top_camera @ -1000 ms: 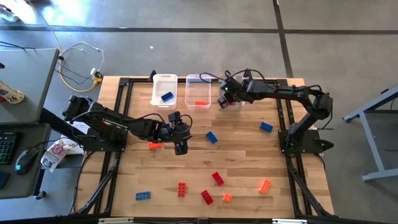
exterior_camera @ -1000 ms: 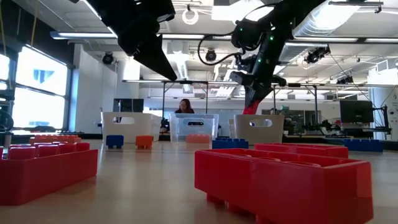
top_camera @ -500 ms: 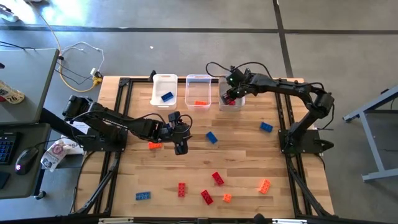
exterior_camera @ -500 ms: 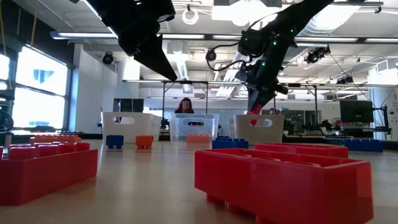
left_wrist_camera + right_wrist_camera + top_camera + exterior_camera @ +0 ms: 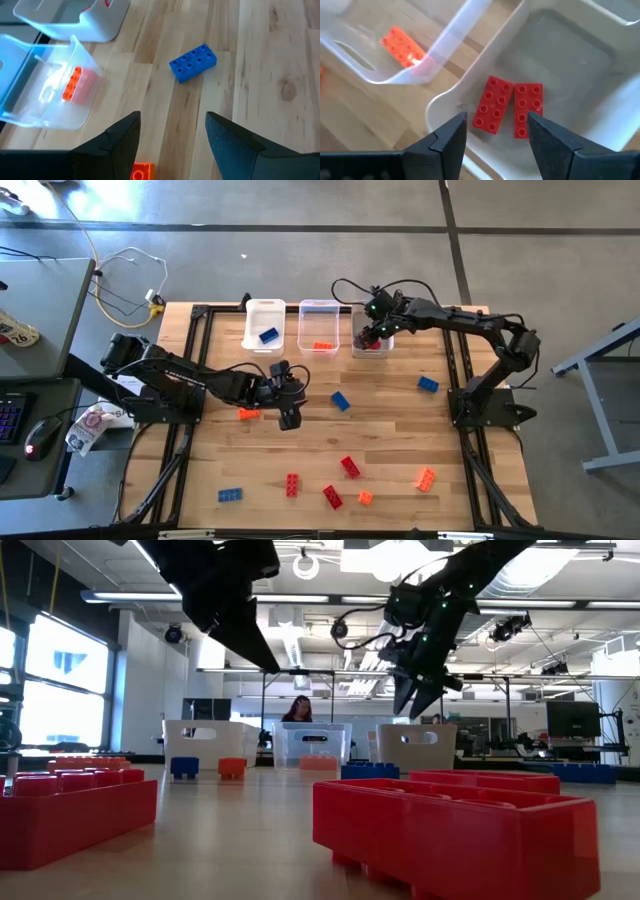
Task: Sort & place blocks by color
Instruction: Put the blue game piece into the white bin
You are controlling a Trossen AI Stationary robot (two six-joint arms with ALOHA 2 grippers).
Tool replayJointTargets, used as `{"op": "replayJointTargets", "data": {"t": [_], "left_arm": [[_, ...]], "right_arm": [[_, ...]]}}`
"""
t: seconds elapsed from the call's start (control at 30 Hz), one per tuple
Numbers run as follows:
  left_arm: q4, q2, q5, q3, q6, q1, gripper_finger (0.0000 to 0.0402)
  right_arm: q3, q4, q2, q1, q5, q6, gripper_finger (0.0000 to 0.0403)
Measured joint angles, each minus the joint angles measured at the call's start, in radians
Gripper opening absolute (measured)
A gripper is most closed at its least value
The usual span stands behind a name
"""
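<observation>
My right gripper [image 5: 371,335] [image 5: 496,117] hangs open and empty over the rightmost bin [image 5: 357,351], where two red blocks [image 5: 509,107] lie side by side on the floor. The middle clear bin [image 5: 319,310] holds an orange block [image 5: 402,46]. The left white bin [image 5: 265,308] holds a blue one [image 5: 269,336]. My left gripper [image 5: 288,420] [image 5: 172,117] is open above the table. An orange block [image 5: 248,414] [image 5: 142,171] lies just by its fingers, and a blue block [image 5: 341,401] [image 5: 193,62] lies flat ahead of them.
More blocks lie scattered on the near half of the table: red [image 5: 350,467], red [image 5: 292,485], red [image 5: 332,497], orange [image 5: 426,479], orange [image 5: 365,498], blue [image 5: 230,495], and a blue one [image 5: 428,385] at the right. A person [image 5: 300,710] sits far behind the bins.
My right gripper shifted a little toward the table's right over the rightmost bin and let go of a red block. In the low view the block showed at its fingertips in both earlier frames and is gone from them now.
</observation>
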Motion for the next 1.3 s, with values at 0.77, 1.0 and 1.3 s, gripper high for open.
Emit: {"op": "replayJointTargets", "data": {"t": [0.77,1.0,1.3], "left_arm": [[-0.11,0.0,-0.058,0.0,-0.187,0.014,0.0211],[-0.163,0.0,-0.048,0.0,-0.238,0.014,0.0211],[-0.164,0.0,-0.047,0.0,-0.238,0.014,0.0211]], "right_arm": [[0.0,0.0,-0.112,0.444,0.19,0.202,0.0186],[-0.002,0.002,-0.112,0.54,0.255,0.262,0.0186],[-0.004,0.031,-0.081,0.616,0.262,0.288,0.0186]]}}
